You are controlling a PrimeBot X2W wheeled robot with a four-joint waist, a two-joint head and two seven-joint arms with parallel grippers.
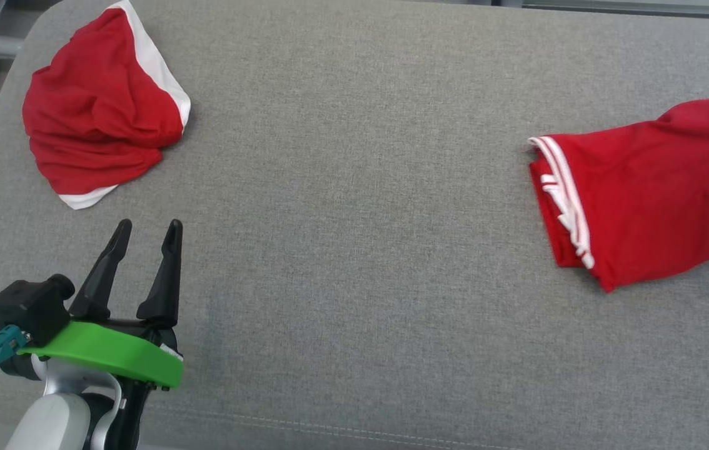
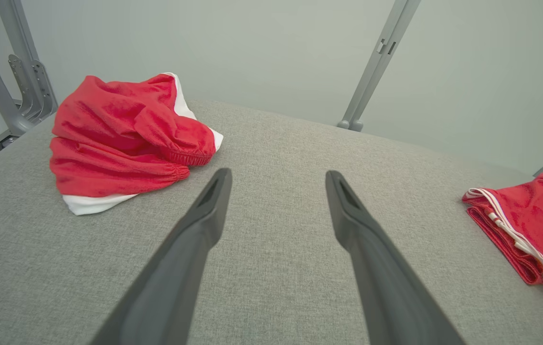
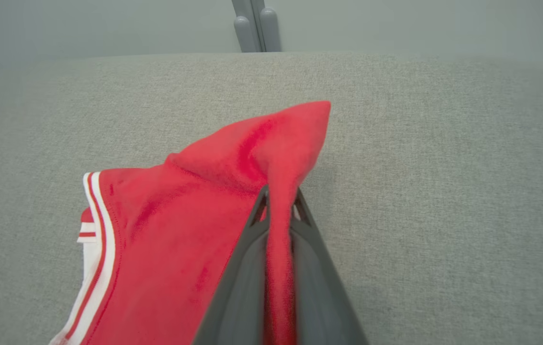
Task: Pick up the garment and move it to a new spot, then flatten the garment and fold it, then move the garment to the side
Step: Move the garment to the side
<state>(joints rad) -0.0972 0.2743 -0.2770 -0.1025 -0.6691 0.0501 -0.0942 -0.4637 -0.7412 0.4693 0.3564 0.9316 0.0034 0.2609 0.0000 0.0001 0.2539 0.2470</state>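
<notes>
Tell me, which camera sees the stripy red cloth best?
The head view: the stripy red cloth lies nearly whole, cut at the right edge. The right wrist view shows the right gripper pinching a fold of it; the left wrist view catches its striped end.

Three cameras over one grey worktop (image 1: 354,187).
The head camera looks steeply down from the near edge. The left wrist camera, low at near left, faces far and shares the crumpled red garment (image 1: 101,106) and folded red garment (image 1: 648,187). The right wrist camera sits close over the folded one.
</notes>
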